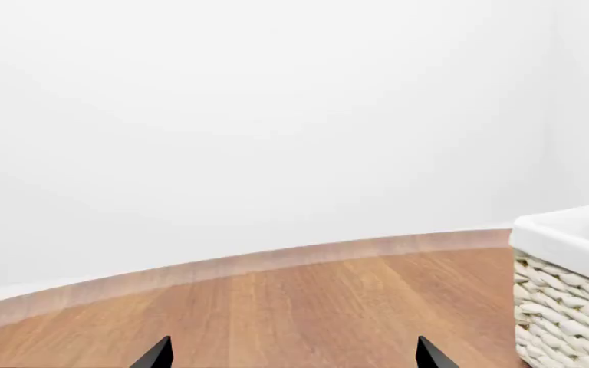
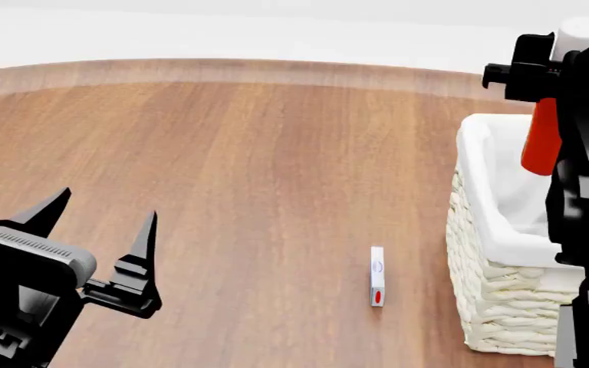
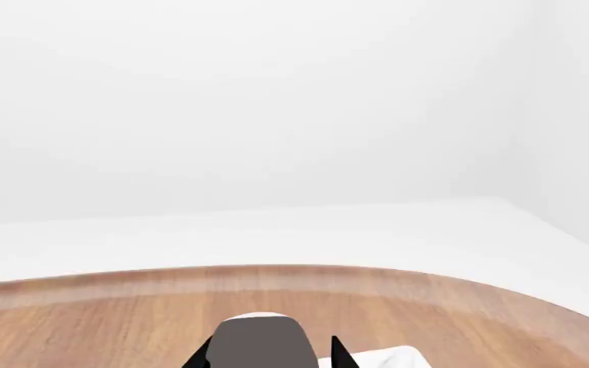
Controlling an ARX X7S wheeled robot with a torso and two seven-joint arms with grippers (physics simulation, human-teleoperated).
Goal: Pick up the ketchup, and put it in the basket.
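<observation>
A wooden tabletop (image 2: pixel 254 169) fills the head view. At upper right, the right end effector (image 2: pixel 540 73) grips the orange-red ketchup bottle (image 2: pixel 541 138) above the cream wicker basket (image 2: pixel 494 299); it should lower before releasing. The left end effector (image 2: pixel 95 230) stands open.

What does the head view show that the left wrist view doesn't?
Only the head view shows the ketchup held by the right gripper above the basket, plus the small white box on the table. Both views show the left gripper, open with nothing between its tips. Both show basket, table and white wall.
</observation>
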